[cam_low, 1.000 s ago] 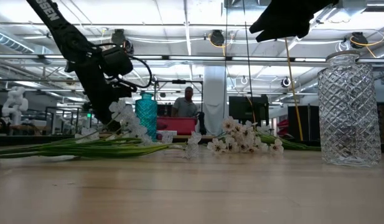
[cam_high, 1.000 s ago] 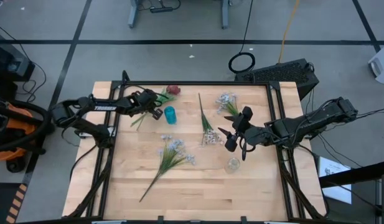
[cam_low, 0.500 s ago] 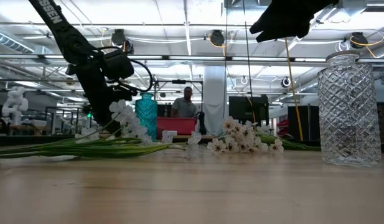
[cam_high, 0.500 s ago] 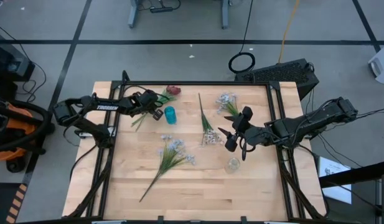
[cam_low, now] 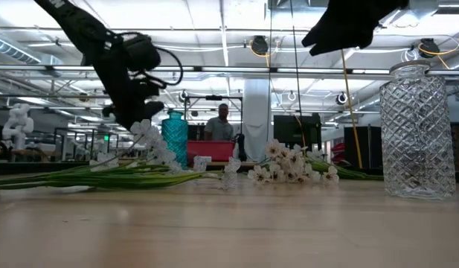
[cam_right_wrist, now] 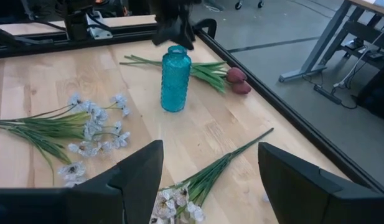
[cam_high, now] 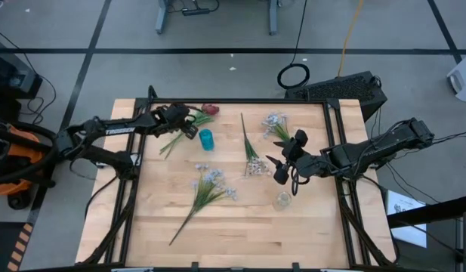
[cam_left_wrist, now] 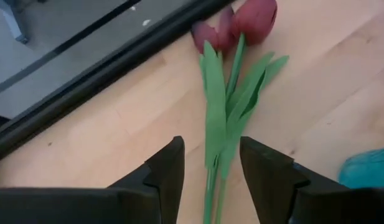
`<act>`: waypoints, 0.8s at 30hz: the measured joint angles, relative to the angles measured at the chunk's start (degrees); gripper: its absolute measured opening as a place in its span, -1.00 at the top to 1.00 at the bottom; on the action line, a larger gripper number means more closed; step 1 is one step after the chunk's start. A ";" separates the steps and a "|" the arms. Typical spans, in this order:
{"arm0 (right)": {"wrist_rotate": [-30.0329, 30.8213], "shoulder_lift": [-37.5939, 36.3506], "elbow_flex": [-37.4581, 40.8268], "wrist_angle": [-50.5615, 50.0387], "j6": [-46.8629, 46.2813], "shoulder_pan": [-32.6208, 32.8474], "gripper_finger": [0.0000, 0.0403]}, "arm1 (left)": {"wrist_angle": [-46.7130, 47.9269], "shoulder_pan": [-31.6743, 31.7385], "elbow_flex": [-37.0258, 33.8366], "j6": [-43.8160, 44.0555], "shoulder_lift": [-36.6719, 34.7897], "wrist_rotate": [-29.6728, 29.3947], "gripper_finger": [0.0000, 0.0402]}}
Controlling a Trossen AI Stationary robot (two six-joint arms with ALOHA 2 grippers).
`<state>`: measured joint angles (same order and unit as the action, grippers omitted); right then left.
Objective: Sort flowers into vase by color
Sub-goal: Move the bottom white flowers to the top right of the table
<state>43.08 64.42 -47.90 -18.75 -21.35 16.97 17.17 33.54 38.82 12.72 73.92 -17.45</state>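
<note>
Here, waxy red tulips (cam_left_wrist: 241,22) (smooth leaves).

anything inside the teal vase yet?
No stems stick out of the teal vase; its inside is hidden. The red tulips lie on the table beyond it, under the open left gripper.

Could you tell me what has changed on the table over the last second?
The left gripper has opened its fingers and risen above the dark red tulip stems with green leaves, which lie on the wooden table beside the teal glass vase. The right gripper, clear cut-glass vase and white blossom sprays stayed put.
</note>
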 joint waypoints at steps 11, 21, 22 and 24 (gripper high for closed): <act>-2.60 0.49 0.00 -0.45 -0.65 0.00 -0.25 | 15.19 -13.93 0.82 14.95 -15.87 6.89 0.19; -2.73 4.51 0.07 0.64 -0.41 -0.04 -0.25 | 14.03 -42.29 0.84 26.09 -16.60 6.15 0.19; -2.70 5.02 0.07 0.76 -0.47 -0.04 -0.25 | 14.28 -44.92 0.80 27.67 -15.96 5.43 0.19; -2.72 5.97 0.07 0.97 -0.50 -0.04 -0.25 | 13.79 -49.55 0.81 31.51 -14.53 2.76 0.19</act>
<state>40.37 70.39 -47.83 -17.78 -21.85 16.93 30.96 -16.01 39.63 44.23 59.40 -14.69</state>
